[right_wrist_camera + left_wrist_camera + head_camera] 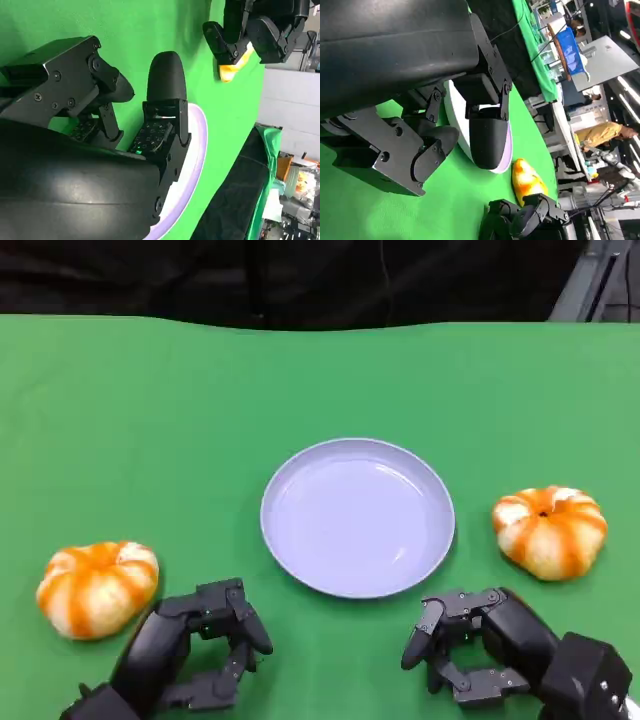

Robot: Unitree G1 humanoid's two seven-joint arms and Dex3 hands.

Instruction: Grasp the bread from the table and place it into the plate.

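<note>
Bench lot: one plate, two bread rolls, two idle hands.

Green-covered bench (320, 380), largest item, carries everything. Pale lilac plate (357, 517), shallow and round, sits mid-bench and holds nothing. Left bread (97, 587), a pumpkin-shaped roll striped orange and cream, lies at the robot's left, just beside the left hand (200, 645) and a little farther from the robot; right bread (549, 530), same pattern, lies right of the plate, near the right hand (478, 645) and beyond it. Handling, by judgement: light, probably soft and easily dented, ribbed crust gives fair purchase; best taken across its widest girth with moderate squeeze. Both hands rest low on the bench, fingers curled nearly shut, nothing held, neither touching bread.
</note>
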